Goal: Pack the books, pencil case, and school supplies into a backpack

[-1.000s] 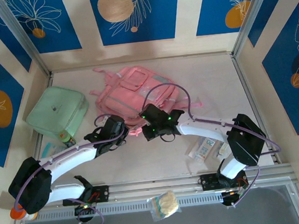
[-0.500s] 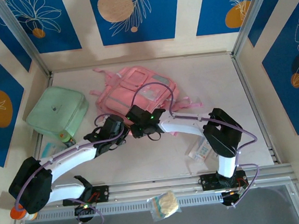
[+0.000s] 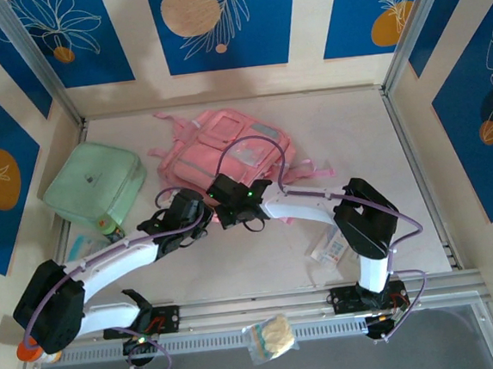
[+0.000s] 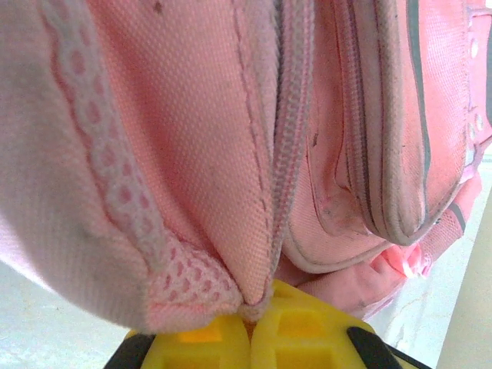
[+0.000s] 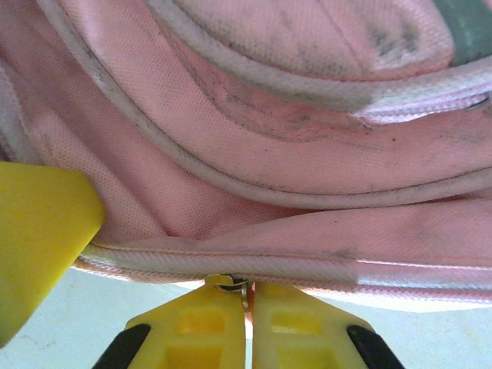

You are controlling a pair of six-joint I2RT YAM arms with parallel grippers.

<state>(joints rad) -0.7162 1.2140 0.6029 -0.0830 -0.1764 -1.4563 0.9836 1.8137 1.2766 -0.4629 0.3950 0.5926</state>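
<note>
One pink backpack (image 3: 234, 142) — one green pouch (image 3: 95, 185)

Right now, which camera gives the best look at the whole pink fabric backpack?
Top external: the pink fabric backpack lies almost whole on the table, pockets and straps visible. The left wrist view gives a close-up of its zip seam; the right wrist view, its piping and a zip pull.

Top cam: fixed, above & behind the arms, looking down on the whole table (image 3: 270, 260) (left arm (image 3: 115, 261) at left). Both wrist cams: v. close, facing the backpack (image 3: 243, 146) near edge, which top cam also covers.
</note>
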